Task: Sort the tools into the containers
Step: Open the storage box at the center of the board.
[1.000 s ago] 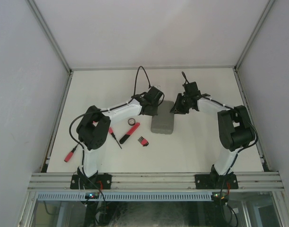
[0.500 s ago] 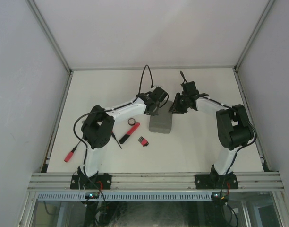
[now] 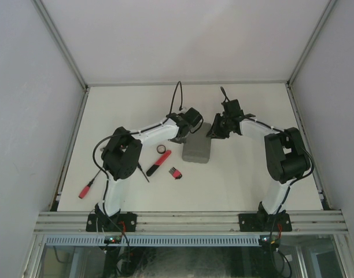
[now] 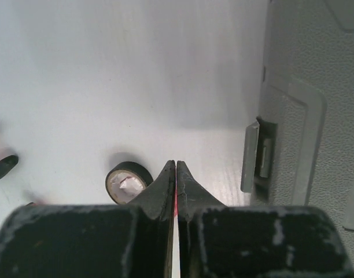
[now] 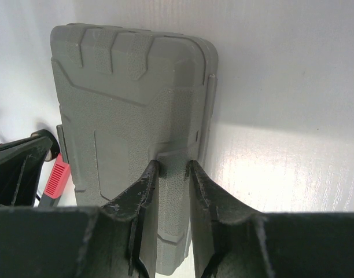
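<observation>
Compared with the frame one second earlier, the left arm's elbow sits slightly further in over the counter (image 3: 240, 174), and its wrist stands closer to the left edge of the grey plastic hinged tool case (image 3: 198, 149). The right arm and the case have shifted slightly left; the loose tools hold their earlier positions.

**Jaw state**
- The left gripper (image 4: 176, 169) has its jaws clenched tip to tip, with nothing between them. It hangs just beside the grey latch (image 4: 255, 155) on the case's side.
- The right gripper (image 5: 170, 168) has its jaws narrowly parted. The tips are at a raised rib on the case lid near its edge. Whether they pinch that rib or only rest there cannot be told.

**Task status**
- The case lies closed on the counter between the two wrists, so no recess is accessible yet.
- No tool is sorted.
- Left of the case on the counter lie the small black ring (image 3: 161, 149), the longer red-black tool (image 3: 159, 161), the red-black hex key set (image 3: 175, 172) and the thin red-handled screwdriver (image 3: 144, 172).
- A further red-handled tool (image 3: 86, 189) lies well apart, near the counter's left edge.

**Remaining work, as judged**
- Release the latch and open the case.
- Place each tool in the case.
</observation>
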Tool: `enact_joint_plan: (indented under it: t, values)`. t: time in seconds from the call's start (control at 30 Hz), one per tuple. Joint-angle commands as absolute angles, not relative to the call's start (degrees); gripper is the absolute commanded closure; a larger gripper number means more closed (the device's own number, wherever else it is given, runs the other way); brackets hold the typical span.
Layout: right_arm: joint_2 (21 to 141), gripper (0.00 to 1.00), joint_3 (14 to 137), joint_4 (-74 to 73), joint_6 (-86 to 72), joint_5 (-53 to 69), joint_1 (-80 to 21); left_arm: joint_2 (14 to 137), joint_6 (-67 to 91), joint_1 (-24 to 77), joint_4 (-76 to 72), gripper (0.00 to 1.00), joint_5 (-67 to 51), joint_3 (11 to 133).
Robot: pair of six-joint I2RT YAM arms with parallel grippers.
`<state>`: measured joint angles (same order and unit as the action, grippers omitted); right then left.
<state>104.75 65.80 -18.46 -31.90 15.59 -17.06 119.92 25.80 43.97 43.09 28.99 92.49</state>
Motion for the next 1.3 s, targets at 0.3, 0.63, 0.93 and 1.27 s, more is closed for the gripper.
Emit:
enact_joint_plan:
  t: [0.3,0.63,0.93,1.27]
  values:
    - [109.82,0.93,62.61,-27.32,-27.43,7.16,-16.79,105.83,28.03,38.28,28.51,0.79,14.79,84.89]
    - [110.04,0.92,62.50,-27.06,-26.90,7.98,-16.70,106.40,30.72,34.63,16.68,0.68,-3.26,79.67]
    - [110.19,0.92,62.55,-26.85,-26.63,8.32,-16.59,110.26,31.48,34.28,17.42,0.68,-2.31,80.66]
    - [110.39,0.92,62.58,-26.89,-26.63,8.35,-16.76,111.86,31.56,34.19,18.42,0.69,-2.11,79.40]
